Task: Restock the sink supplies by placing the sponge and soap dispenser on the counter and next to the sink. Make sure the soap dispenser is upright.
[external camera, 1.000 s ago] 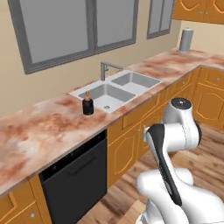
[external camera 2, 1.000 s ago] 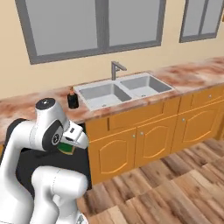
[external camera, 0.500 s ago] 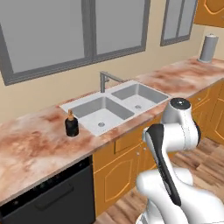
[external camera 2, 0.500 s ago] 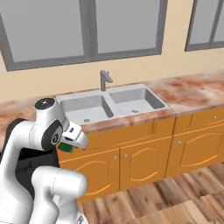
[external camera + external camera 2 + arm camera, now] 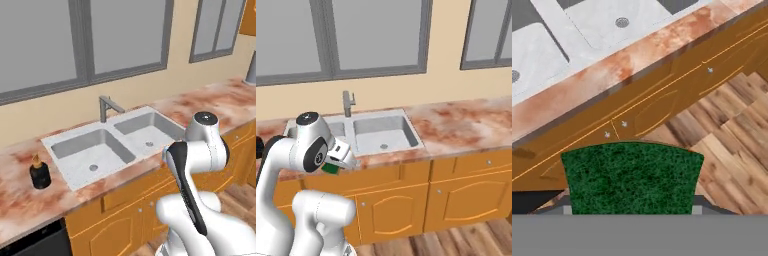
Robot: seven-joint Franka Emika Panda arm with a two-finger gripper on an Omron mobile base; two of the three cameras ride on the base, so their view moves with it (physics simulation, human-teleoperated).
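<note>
soap dispenser (image 5: pixel 39 173) on counter (image 5: pixel 200 105), left of sink (image 5: pixel 116 141)

Sponge (image 5: pixel 631 175): coarse, matt green fibre. Bench (image 5: pixel 200 105): polished mottled stone look. Sink (image 5: pixel 75 145): smooth pale marbled finish. Cabinets (image 5: pixel 466 195): orange wood grain, satin. Soap dispenser (image 5: pixel 39 173): glossy dark.

A cream-yellow wall (image 5: pixel 441 92) is running behind the work area. Two grey-framed windows (image 5: pixel 85 40) with flat grey panes are sitting in it, and a further narrower window (image 5: pixel 217 30) is standing to the right. Orange wooden cabinets (image 5: pixel 456 195) with small round knobs are lining the lower wall. A wood-plank floor (image 5: pixel 732 135) in mixed brown tones is lying in front of them. A dark appliance front (image 5: pixel 40 245) is showing at the lower left. Lighting is appearing even and diffuse.
</note>
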